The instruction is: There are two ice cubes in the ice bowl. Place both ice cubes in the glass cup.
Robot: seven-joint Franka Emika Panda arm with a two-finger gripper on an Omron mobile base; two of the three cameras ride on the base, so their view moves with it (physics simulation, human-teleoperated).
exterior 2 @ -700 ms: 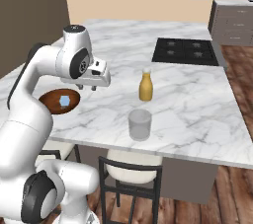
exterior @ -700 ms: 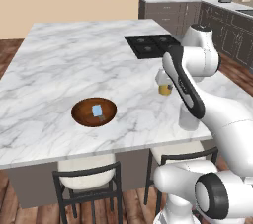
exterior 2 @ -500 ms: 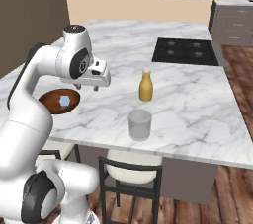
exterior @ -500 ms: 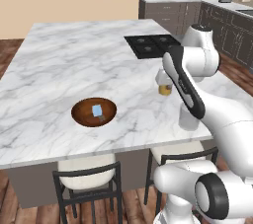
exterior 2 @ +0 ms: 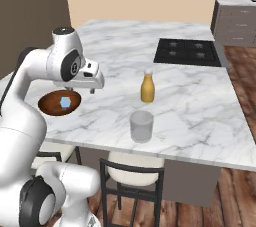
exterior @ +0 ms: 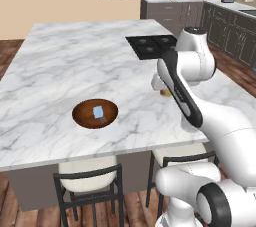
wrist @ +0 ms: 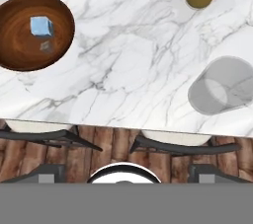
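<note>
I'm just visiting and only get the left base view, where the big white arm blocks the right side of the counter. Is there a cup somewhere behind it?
Observer: Yes. In the right base view a clear glass cup stands near the counter's front edge, with nothing in it.
Visitor: And the yellowish bit peeking out by the arm?
Observer: That is an orange-yellow bottle with a white neck. It stands upright, behind the cup and apart from it.
Visitor: Is the claw holding anything?
Observer: No. The gripper hangs open and empty above the counter, between the ice bowl and the cup.
</note>
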